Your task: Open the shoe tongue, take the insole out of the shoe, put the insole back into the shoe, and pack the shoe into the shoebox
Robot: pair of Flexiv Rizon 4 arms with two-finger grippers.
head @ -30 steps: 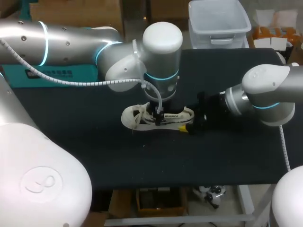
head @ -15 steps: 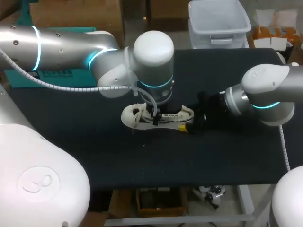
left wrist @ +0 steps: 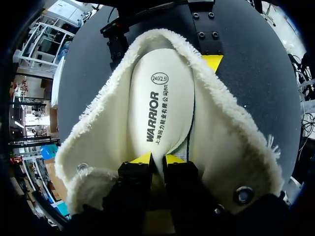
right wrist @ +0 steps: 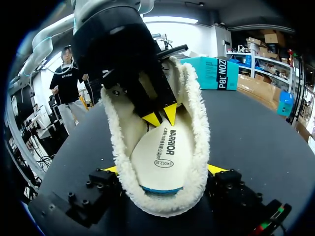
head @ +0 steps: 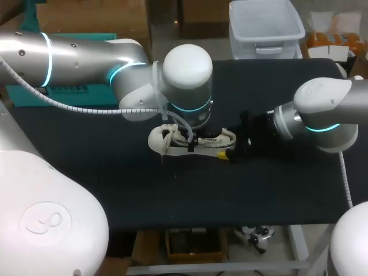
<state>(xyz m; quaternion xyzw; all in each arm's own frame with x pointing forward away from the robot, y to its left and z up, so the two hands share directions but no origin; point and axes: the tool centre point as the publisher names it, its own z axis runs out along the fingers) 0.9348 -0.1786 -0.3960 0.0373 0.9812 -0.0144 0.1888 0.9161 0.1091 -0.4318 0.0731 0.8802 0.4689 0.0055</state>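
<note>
On tabletop point(head: 115, 190): shoe point(head: 156, 141); left fingers point(left wrist: 142, 158) closed, apparently pinching insole point(left wrist: 160, 98) inside it; right fingers point(right wrist: 216, 169) clamp its heel

Counter point(head: 115, 190): a flat top covered in matt black, the same from its near edge to its far edge.
On it: one shoe point(head: 190, 141), near the middle and a little toward the far side.
Shoe's lie: resting on the black surface, lengthwise across the counter, toe toward my left, heel toward my right.
Shoe's look: cream and low cut, with a fleecy lining that spills over the collar, and laces bunched at the toe end.
Inside the shoe: a pale insole point(left wrist: 162, 113) with dark print, lying along the footbed.
</note>
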